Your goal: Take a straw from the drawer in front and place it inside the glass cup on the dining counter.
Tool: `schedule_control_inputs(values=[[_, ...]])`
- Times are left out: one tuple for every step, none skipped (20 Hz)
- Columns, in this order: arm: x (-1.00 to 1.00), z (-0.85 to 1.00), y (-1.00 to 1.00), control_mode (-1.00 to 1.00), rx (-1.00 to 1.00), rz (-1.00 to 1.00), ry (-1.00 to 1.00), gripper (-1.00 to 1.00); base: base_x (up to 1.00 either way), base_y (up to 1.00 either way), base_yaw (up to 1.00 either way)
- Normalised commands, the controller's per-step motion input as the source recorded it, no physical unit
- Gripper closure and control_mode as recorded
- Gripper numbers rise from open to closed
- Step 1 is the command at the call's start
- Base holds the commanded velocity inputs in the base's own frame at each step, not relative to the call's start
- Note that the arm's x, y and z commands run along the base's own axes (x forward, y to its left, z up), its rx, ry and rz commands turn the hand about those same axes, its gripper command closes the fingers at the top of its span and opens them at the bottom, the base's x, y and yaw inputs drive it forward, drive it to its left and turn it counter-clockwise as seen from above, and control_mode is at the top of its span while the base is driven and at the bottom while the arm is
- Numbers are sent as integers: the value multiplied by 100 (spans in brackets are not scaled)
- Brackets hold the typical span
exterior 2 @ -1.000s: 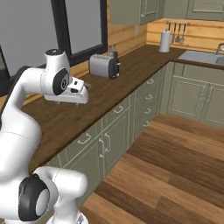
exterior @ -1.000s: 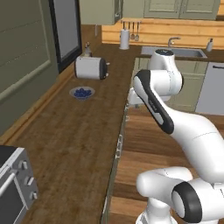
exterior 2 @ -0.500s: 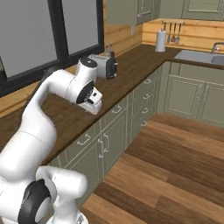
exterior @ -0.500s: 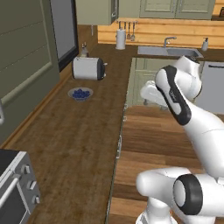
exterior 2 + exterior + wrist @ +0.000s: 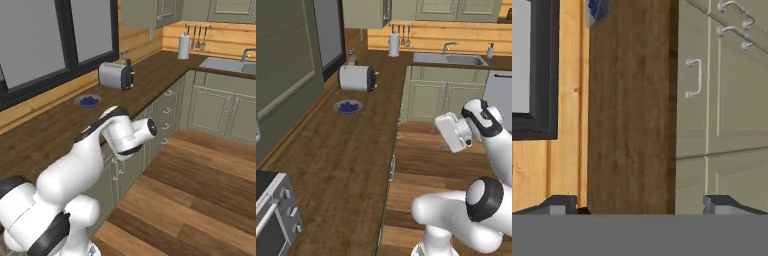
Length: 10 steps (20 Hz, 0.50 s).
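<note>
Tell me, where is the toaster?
The toaster sits on the wooden worktop by the dark window, left in the left base view, just beyond the small bowl of blue berries.

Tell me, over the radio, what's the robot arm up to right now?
Fingers spread open, holding nothing. Hand faces the brown wood worktop edge and closed sage-green cabinet fronts. Silver toaster and small plate of blueberries sit farther along.

Tabletop (image 5: 351, 150): dark brown wood grain, carried on sage-green cabinets (image 5: 210, 107) with pale metal handles; the floor (image 5: 200, 200) is warmer reddish-brown planking. Ahead of the dark-tipped gripper (image 5: 639, 202), fingertips (image 5: 559, 204) set wide apart, lie a honey-yellow wooden wall strip (image 5: 542, 165) and a black window frame (image 5: 534, 100). Beyond it stand a silver toaster (image 5: 357, 78) with a black end, a grey bowl (image 5: 348, 106) of deep blue berries, and a white paper-towel roll (image 5: 394, 45).
</note>
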Motion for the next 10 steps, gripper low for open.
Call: schedule_control_inputs(values=[[30, -100, 0, -100, 44, 0, -5, -100, 0, 0, 0], [41, -100, 0, -100, 41, 1, -5, -100, 0, 0, 0], [48, -100, 0, -100, 36, 1, -2, -100, 0, 0, 0], [47, -100, 1, -100, 30, 2, -3, -100, 0, 0, 0], [49, -100, 12, -100, 24, 4, -5, -100, 0, 0, 0], [44, -91, 20, -100, 21, 5, -7, -100, 0, 0, 0], [48, -81, 20, -100, 21, 6, -6, -100, 0, 0, 0], [51, -72, 25, -100, 19, 7, -4, -100, 0, 0, 0], [59, -63, 27, -100, 16, 8, -5, -100, 0, 0, 0], [63, -64, 29, -100, 15, 7, -4, -100, 0, 0, 0]])
